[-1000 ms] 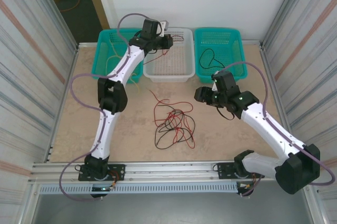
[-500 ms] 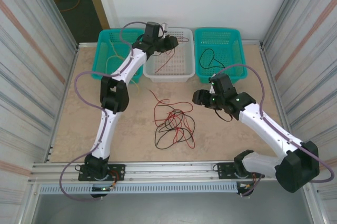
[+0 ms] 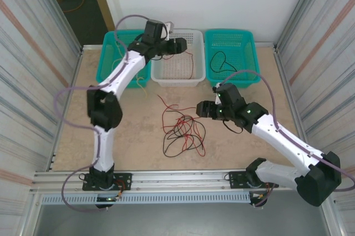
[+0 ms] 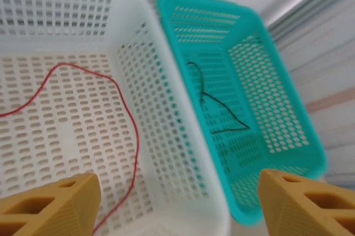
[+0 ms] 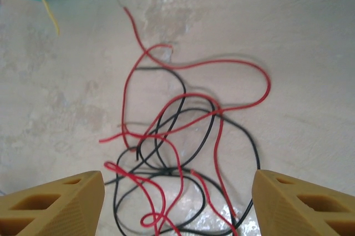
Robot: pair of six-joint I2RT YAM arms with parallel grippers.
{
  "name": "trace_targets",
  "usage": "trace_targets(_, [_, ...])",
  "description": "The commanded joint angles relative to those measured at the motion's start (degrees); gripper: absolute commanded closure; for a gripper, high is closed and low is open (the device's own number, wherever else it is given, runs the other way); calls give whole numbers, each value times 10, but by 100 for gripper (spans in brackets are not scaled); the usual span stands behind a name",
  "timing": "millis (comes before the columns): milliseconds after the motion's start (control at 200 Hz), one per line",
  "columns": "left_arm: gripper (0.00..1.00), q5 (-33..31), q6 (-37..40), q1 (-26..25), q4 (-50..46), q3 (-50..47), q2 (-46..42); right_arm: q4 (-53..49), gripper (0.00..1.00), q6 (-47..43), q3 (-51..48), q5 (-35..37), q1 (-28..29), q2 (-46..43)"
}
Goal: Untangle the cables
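Note:
A tangle of red and black cables (image 3: 183,130) lies on the table's middle. My right gripper (image 3: 200,108) hovers just right of it, open, with the tangle (image 5: 177,136) below and ahead of its empty yellow fingers (image 5: 52,202). My left gripper (image 3: 182,45) is over the white basket (image 3: 177,72), open with nothing between its fingers (image 4: 47,205). One red cable (image 4: 133,130) lies loose on the white basket's floor (image 4: 61,108). A black cable (image 4: 213,103) lies in the teal basket on the right (image 4: 266,91).
Another teal basket (image 3: 113,53) stands at the back left, with a pale yellow cable (image 3: 143,85) hanging over its front edge onto the table. Corrugated walls close in both sides. Bare tabletop lies left and right of the tangle.
My left gripper has opened and let go of the red cable, which now lies in the white basket. The right arm has moved left toward the tangle, its jaws a little wider.

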Motion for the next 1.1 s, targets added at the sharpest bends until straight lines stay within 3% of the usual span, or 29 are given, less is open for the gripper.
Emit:
trace_targets(0, [31, -12, 58, -7, 0, -100, -136, -16, 29, -8, -22, 4, 31, 10])
trace_targets(286, [53, 35, 54, -20, 18, -452, -389, 51, 37, 1, -40, -7, 83, 62])
trace_targets(446, [56, 93, 22, -27, 65, -595, -469, 42, 40, -21, -7, 6, 105, 125])
trace_targets(596, [61, 127, 7, -41, 87, -635, -490, 53, 43, -38, 14, 17, 107, 170])
trace_targets(827, [65, 123, 10, -64, 94, -633, -476, 49, 67, -61, 45, 50, 108, 215])
trace_targets(992, [62, 133, 19, -80, 101, -632, -470, 23, 100, -84, 60, 68, 110, 179])
trace_targets(1097, [59, 152, 21, -95, 120, -632, -465, 15, 100, -102, 64, 71, 110, 121])
